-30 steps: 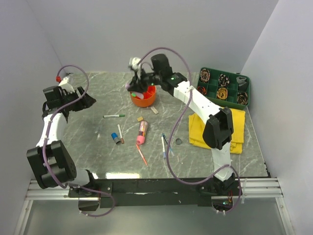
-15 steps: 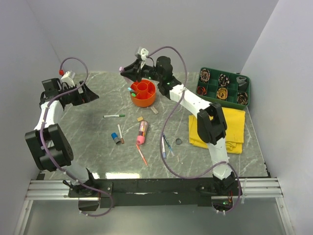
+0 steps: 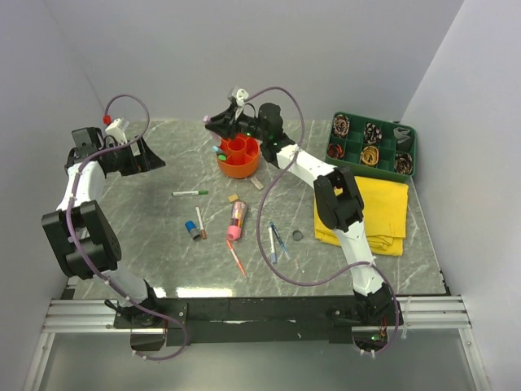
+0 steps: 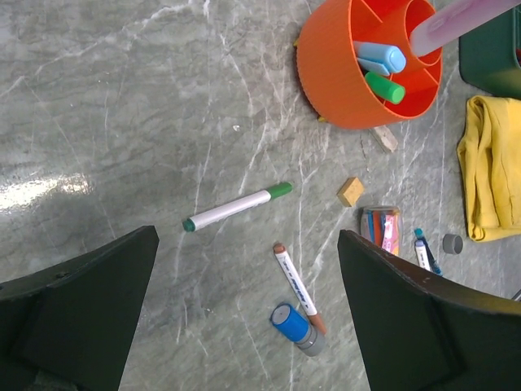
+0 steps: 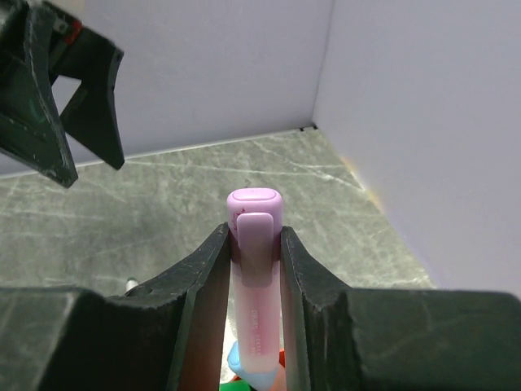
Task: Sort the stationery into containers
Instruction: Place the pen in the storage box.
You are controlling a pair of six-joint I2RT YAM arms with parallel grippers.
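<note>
Your R gripper pinches a pink marker, cap end sticking past the fingertips, over the organiser by the far edge, mid-table. Organiser holds a blue marker & a green marker. Your L gripper hangs near the far left corner w/ jaws spread wide, holding nothing. Loose around the table centre: green pen, brown-capped pen, blue cap, eraser, pink tube, disc. Blue pens lie closer to the near edge. Tray sits at the far right corner, cloth just in front of it along the right edge.
</note>
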